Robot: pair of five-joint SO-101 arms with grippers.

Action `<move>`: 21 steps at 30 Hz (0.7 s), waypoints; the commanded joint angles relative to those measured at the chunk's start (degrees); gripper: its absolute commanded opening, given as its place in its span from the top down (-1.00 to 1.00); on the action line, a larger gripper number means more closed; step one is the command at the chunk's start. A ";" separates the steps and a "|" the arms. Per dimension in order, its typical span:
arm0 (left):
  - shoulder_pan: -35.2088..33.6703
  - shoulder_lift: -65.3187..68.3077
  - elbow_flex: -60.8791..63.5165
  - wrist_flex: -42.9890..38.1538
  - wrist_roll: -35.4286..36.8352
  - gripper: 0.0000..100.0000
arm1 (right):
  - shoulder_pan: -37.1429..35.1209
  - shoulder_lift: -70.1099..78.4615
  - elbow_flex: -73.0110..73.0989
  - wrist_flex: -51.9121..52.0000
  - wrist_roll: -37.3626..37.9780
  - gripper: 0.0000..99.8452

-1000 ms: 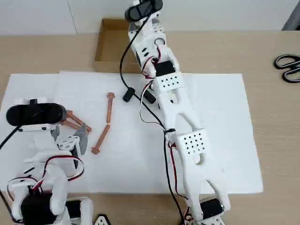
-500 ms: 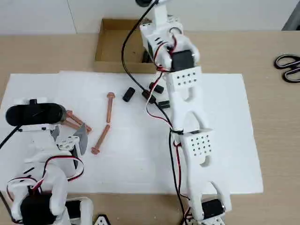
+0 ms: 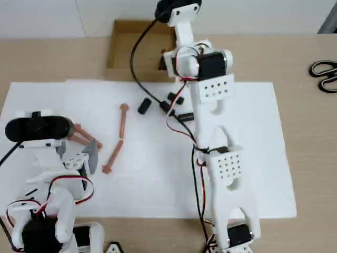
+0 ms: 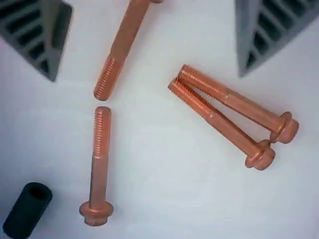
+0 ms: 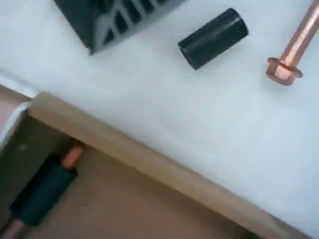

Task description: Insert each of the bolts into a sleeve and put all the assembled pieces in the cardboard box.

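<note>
Below the left wrist, my left gripper [image 4: 145, 72] is released: its jaws stand wide apart over the white sheet [image 3: 253, 174] and hold nothing.

1. Just beside it lies a pair of bolts [image 4: 234, 100], side by side, with the thread ends touching or nearly so.
2. A third bolt [image 4: 123, 50] and a fourth bolt [image 4: 99, 164] lie near them, thread tips facing each other but apart.
3. I judge the bolts to be light, stiff metal that is smooth and apt to roll. I would grip one across the plain shank, midway between head and thread.
4. I would take a single bolt first, since closing on the pair risks catching both.

Farther out lies a black sleeve [image 4: 27, 210], a short tube on its side.

1. I judge it to be light, rigid and free to roll.
2. I would hold it across the outer wall and leave the bore open.
3. More sleeves lie partly under the right arm. I cannot count them.
4. That arm and its cable [image 3: 132, 58] cross this zone, so any reach there risks contact.

At the far edge, the right gripper [image 3: 166, 60] sits at the box [image 3: 131, 50]. I cannot tell whether it is released or clenched. One assembled piece [image 5: 44, 193] lies inside the box.

Scissors [image 3: 324, 74] lie on the table, well apart from the work.
</note>
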 commanded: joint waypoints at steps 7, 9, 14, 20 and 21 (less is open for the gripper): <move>-0.35 0.00 -0.13 0.09 -0.26 0.56 | -6.90 7.34 -2.29 -1.80 -19.08 0.65; -0.35 0.00 -0.13 0.09 -0.26 0.56 | -7.52 9.98 -2.29 -3.03 -23.12 0.65; -0.35 0.00 -0.13 0.09 -0.26 0.56 | -9.36 15.08 -2.29 -9.19 -29.45 0.65; -0.35 0.00 -0.13 0.09 -0.26 0.56 | -12.09 18.42 -2.29 -13.14 -29.63 0.65; -0.35 0.00 -0.13 0.09 -0.26 0.56 | -12.44 18.77 -2.29 -13.05 -29.63 0.65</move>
